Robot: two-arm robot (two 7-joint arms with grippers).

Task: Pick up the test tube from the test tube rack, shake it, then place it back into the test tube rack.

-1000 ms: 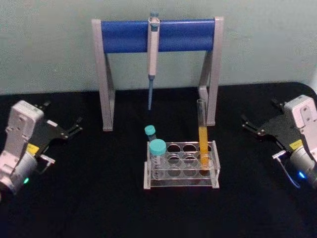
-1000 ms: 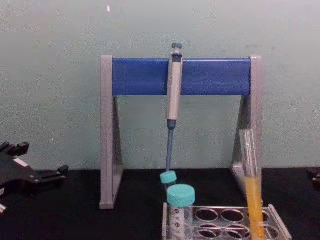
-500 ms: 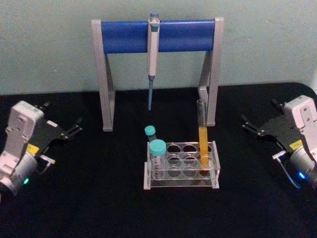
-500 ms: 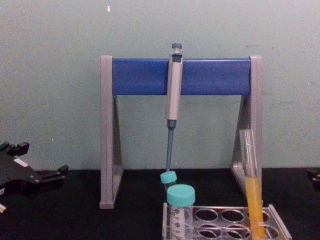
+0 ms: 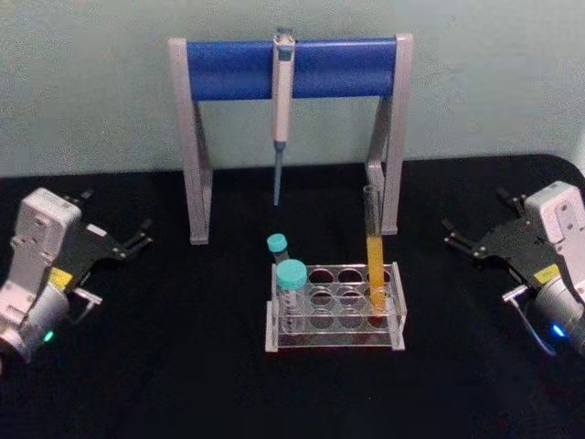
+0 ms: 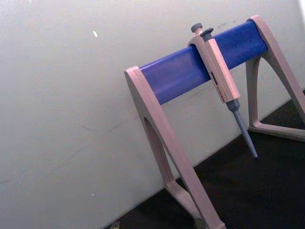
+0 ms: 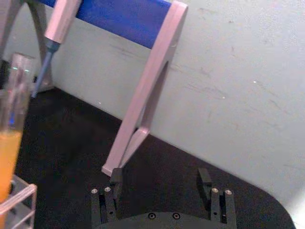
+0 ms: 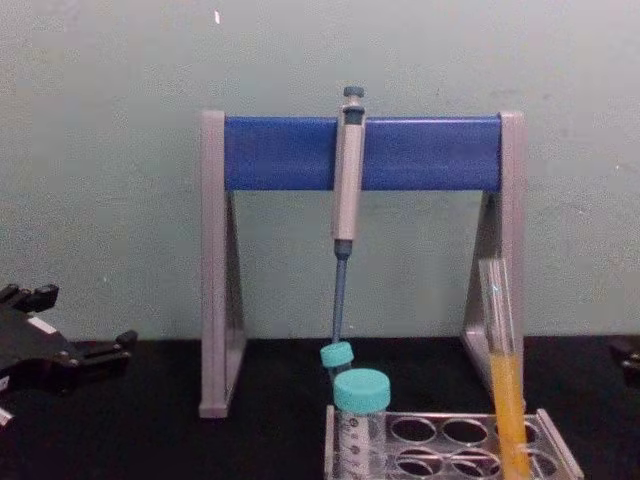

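The test tube point(image 5: 374, 249) stands upright in a right-hand hole of the clear test tube rack point(image 5: 336, 340), orange-yellow liquid in its lower half. The chest view has the tube point(image 8: 505, 385) rising from the rack point(image 8: 556, 447) too. My right gripper point(image 5: 475, 215) hovers open to the right of the rack, well clear of the tube. In the right wrist view its fingers point(image 7: 116, 183) stand apart with nothing between them, and the tube point(image 7: 10, 129) is farther off. My left gripper point(image 5: 117, 219) rests open at the far left, also at the chest view's edge point(image 8: 85, 320).
Two teal-capped tubes point(image 5: 291, 274) stand in the rack's left holes. Behind the rack stands a grey-and-blue pipette stand point(image 5: 292, 67) with a pipette point(image 5: 281, 101) hanging from it. The table point(image 5: 183, 366) is black, with a pale wall behind.
My right gripper has edged slightly inward toward the rack. The left gripper, the tube and the rack have stayed put.
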